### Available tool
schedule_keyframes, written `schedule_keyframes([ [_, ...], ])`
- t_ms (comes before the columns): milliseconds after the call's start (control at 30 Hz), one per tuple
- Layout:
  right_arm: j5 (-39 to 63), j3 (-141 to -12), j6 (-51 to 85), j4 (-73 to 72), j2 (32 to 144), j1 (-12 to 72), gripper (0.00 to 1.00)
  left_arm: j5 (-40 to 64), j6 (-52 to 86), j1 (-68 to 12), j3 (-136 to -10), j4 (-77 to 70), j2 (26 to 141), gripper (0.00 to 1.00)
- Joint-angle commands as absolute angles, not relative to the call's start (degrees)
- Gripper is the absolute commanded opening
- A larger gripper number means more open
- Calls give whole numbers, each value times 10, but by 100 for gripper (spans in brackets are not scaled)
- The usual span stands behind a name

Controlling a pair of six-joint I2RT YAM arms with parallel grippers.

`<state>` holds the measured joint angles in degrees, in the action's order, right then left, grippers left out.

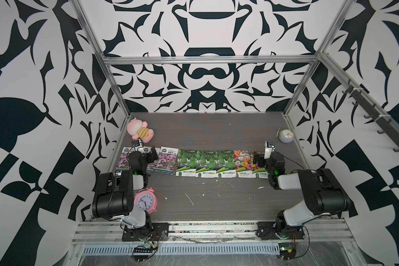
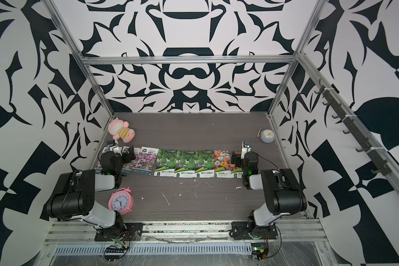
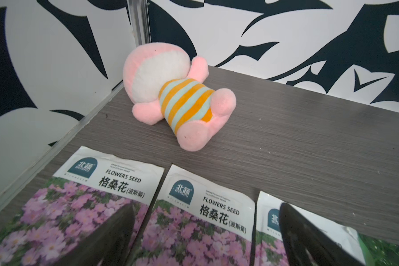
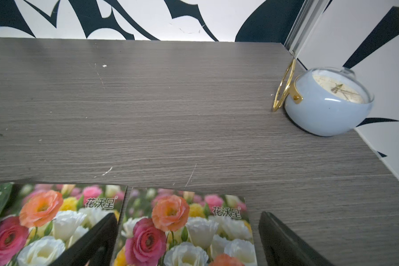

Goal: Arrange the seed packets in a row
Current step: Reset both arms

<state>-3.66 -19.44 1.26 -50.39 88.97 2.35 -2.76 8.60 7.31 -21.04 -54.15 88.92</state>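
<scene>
Eight seed packets (image 1: 207,164) lie flat in one row across table (image 1: 217,202). Left to right: three purple-flower, three gourd, two mixed-bloom, neighbours touching or just overlapping. Left gripper (image 3: 207,216) over purple packets at left end, fingers spread, grasping nothing. Right gripper (image 4: 187,215) over last bloom packet at right end, likewise released and empty. Plush (image 1: 140,131) far left; blue clock (image 1: 285,135) far right; pink clock (image 1: 145,200) near left.
</scene>
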Motion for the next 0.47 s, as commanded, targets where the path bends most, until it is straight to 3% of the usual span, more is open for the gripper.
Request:
schedule_keyframes([
  [0,-44,-203,11,-512,884,27,100,-32,90,71,-210,-525,885,100],
  [433,-46,-200,9,-519,885,28,100,-31,90,71,-211,-521,885,99],
])
